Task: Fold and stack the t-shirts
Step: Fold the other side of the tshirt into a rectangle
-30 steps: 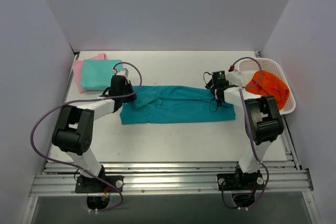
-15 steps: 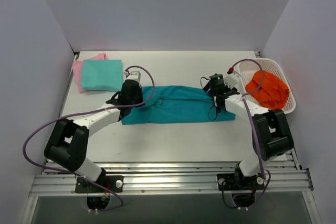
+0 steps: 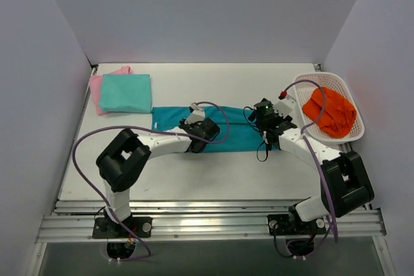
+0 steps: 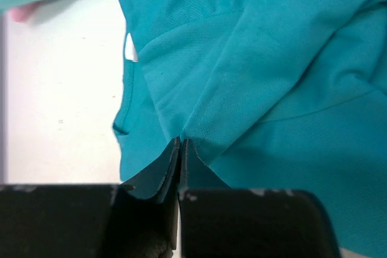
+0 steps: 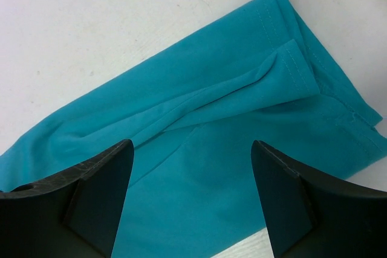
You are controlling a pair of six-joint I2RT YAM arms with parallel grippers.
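Rail [image 3: 207, 221] of ribbed metal along the near edge, carrying both arm bases. White table [image 3: 207, 179] beyond it, matt, enclosed by plain pale grey walls [image 3: 207, 17] at left, right and back.

Deep teal t-shirt [image 3: 238, 136]: one, at the middle of the surface, partly folded into a long band. Long axis runs left to right, parallel to the near edge; stitched hems [image 5: 299, 70] lie at its right end, and a small white label [image 4: 130, 48] shows in the left wrist view.

Left gripper [image 4: 180, 149]: closed, pinching a raised fold of the teal cloth near the band's left end.

Right gripper [image 5: 190, 149]: jaws spread wide above the band's right end, nothing between them.

White basket [image 3: 359, 127]: at the right edge, holding crumpled orange cloth [image 3: 330, 111].

Aqua-mint t-shirt [image 3: 126, 92]: folded square, far-left corner, stacked on a folded pink t-shirt [image 3: 95, 92] that shows along its left side.
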